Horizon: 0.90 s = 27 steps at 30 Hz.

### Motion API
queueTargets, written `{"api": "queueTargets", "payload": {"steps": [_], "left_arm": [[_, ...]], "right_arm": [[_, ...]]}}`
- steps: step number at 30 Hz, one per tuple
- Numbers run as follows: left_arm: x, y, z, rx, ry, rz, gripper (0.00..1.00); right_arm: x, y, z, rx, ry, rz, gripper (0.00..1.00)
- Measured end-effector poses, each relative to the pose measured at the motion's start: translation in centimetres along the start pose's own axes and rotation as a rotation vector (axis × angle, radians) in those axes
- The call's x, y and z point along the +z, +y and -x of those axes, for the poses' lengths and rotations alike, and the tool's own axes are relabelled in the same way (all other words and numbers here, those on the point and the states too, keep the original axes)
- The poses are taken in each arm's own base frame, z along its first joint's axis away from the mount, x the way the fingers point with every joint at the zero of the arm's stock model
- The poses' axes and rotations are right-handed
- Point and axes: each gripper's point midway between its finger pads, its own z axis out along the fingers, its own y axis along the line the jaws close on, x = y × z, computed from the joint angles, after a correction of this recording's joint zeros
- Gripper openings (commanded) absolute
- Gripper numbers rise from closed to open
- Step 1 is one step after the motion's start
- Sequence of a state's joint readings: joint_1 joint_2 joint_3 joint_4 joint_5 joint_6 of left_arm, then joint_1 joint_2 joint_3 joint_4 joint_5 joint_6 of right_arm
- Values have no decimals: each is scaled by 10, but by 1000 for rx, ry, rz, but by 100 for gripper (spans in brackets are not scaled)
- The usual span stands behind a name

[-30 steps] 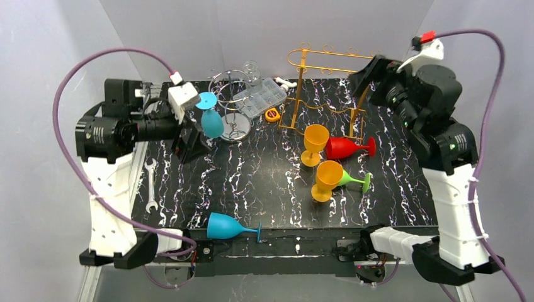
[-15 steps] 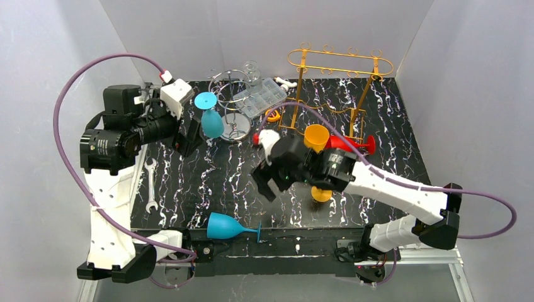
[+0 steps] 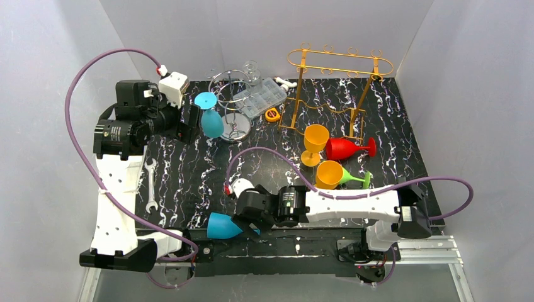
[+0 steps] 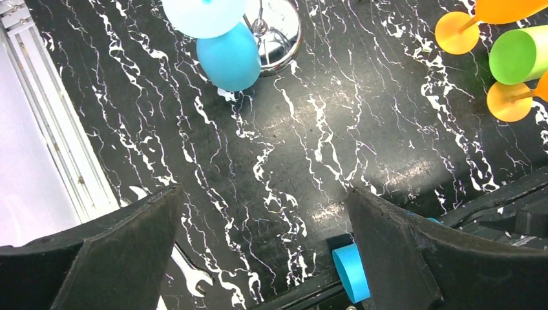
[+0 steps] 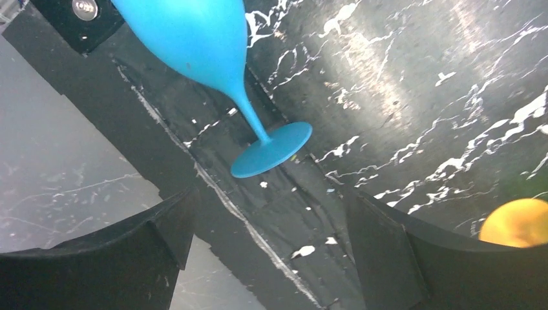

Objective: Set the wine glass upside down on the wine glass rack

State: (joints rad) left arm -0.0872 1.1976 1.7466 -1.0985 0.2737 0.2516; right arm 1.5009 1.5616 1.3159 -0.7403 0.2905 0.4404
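Observation:
A blue wine glass (image 3: 219, 225) lies on its side at the table's front edge. In the right wrist view its bowl (image 5: 187, 39) is at the top and its foot (image 5: 271, 150) is just ahead of the fingers. My right gripper (image 3: 249, 218) (image 5: 268, 252) is open and empty, right beside the foot. A second blue glass (image 3: 212, 123) (image 4: 229, 55) hangs upside down on the chrome rack (image 3: 236, 104). My left gripper (image 3: 189, 123) (image 4: 265, 245) is open and empty beside it.
A gold wire rack (image 3: 334, 63) stands at the back. Two upright orange glasses (image 3: 315, 141) (image 3: 327, 176), a red glass (image 3: 346, 148) and a green glass (image 3: 357, 181) lying down sit right of centre. A wrench (image 3: 151, 182), a clear box (image 3: 264, 97) and a tape measure (image 3: 272, 114) are also there.
My right arm swung from the back right, across the table, down to the blue glass at the front edge. My left arm shifted slightly, staying by the hung glass.

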Motion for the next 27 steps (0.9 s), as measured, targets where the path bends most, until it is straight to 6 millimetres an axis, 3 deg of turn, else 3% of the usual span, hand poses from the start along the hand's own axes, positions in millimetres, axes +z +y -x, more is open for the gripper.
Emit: {"api": "queueTargets", "payload": {"steps": [5,9,13,16,21,27], "left_arm": [[-4,5,-1,6,-5,38,98],[-11,9,-1,18,-17,72,98],[-20,10,3,27,-35,88,98],[-25,9,6,33,-52,92,98],[-32,7,6,44,-70,97,98],[-34,6,6,52,-75,97,98]], "right_arm": [[8,10,-10,65,26,7,84],[31,17,-17,97,63,6,80],[52,15,-39,102,133,-28,72],[55,11,-45,108,149,-45,59],[57,7,-41,122,137,-55,21],[60,1,-35,141,121,-63,11]]}}
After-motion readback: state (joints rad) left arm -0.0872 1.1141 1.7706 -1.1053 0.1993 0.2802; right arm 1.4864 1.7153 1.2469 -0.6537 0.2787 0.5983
